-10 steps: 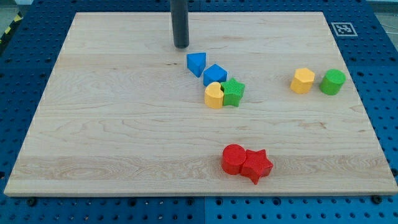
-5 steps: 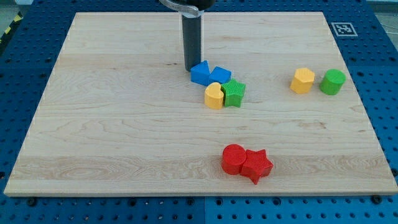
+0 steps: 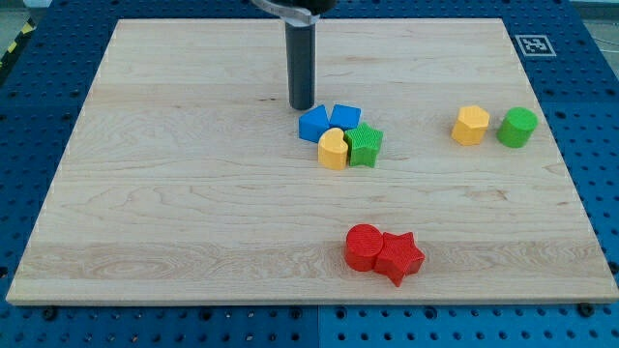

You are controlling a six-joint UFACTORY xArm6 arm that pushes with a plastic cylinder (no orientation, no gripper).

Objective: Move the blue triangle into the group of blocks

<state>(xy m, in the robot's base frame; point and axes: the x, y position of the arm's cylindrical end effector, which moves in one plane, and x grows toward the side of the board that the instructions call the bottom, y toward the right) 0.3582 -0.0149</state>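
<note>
The blue triangle (image 3: 312, 125) lies on the wooden board (image 3: 174, 193), pressed against a blue block and a yellow block, with a green star (image 3: 365, 145) beside them. These form a tight cluster near the board's middle. My tip (image 3: 302, 106) stands just above and left of the blue triangle, at its upper left edge, touching or nearly touching it.
A yellow hexagon-like block (image 3: 471, 126) and a green round block (image 3: 517, 128) sit side by side at the view's right. A red round block (image 3: 365, 246) and a red star (image 3: 399, 257) touch each other near the view's bottom.
My tip moved down and right from the board's top. It pushed the blue triangle down and right into the blue block and against the yellow block; the blue block shifted slightly right.
</note>
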